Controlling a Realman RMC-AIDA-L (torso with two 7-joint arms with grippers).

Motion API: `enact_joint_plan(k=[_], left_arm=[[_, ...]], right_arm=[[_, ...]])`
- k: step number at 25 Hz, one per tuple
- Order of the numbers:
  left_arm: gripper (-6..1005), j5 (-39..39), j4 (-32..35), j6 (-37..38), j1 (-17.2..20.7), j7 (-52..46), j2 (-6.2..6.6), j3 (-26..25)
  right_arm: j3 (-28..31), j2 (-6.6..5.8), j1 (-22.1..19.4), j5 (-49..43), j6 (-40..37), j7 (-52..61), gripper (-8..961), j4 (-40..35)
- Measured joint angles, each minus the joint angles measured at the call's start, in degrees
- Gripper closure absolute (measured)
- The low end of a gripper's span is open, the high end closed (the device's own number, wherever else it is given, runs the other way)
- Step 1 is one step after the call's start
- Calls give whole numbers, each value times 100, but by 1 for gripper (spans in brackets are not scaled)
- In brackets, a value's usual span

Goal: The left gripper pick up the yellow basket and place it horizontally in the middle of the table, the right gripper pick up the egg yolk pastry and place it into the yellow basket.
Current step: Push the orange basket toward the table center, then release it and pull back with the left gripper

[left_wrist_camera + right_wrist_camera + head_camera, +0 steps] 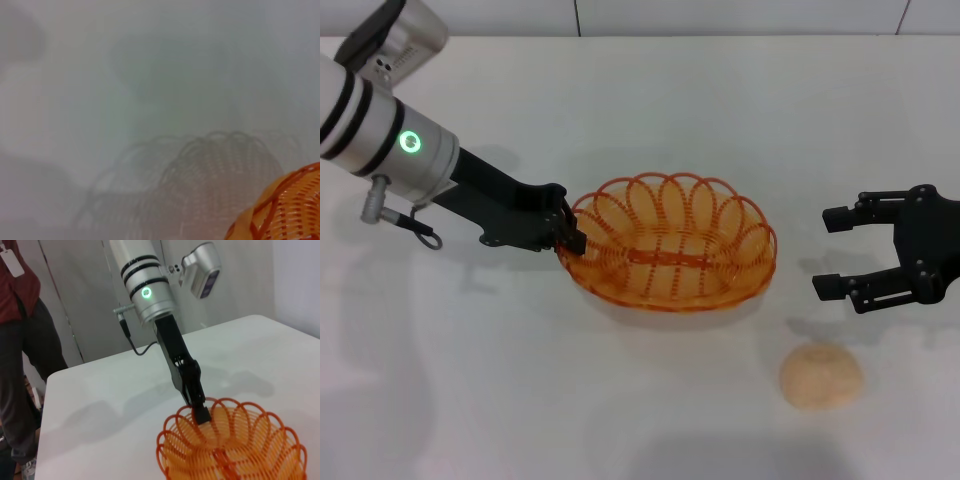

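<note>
The yellow basket (670, 250), an oval orange-yellow wire one, lies lengthwise near the middle of the table (520, 400). My left gripper (572, 240) is shut on the basket's left rim. In the right wrist view the same left gripper (201, 415) pinches the far rim of the basket (235, 450). The left wrist view shows only an edge of the basket (285, 210), with its shadow cast on the table beyond. The egg yolk pastry (820, 376) sits on the table in front of the basket's right end. My right gripper (827, 251) hovers open to the right of the basket, behind the pastry.
A person in dark trousers (20, 355) stands beyond the table's far left corner in the right wrist view. A cable (415, 228) hangs from the left arm's silver segment.
</note>
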Motion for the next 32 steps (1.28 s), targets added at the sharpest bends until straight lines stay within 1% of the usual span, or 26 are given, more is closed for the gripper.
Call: enact_joint_plan(k=[4,15,22,32], left_arm=[[917,38,-41,-127,10,-15,-50,-2],[909,46,-191,-425,21,-30,-64,-2],[903,38,-214,-520,26,-13,-122,-2],[895,15,-290,-595,-37,23,-144,-2]], right_arm=[[0,2,0,0,-36,0,112,-2],[-42,8,-1,-1,-99,1,111,4],[-22,9,-9,-1,-134,-10,111,0],[-42,2,-28,-1,-144,-31,112,-3]])
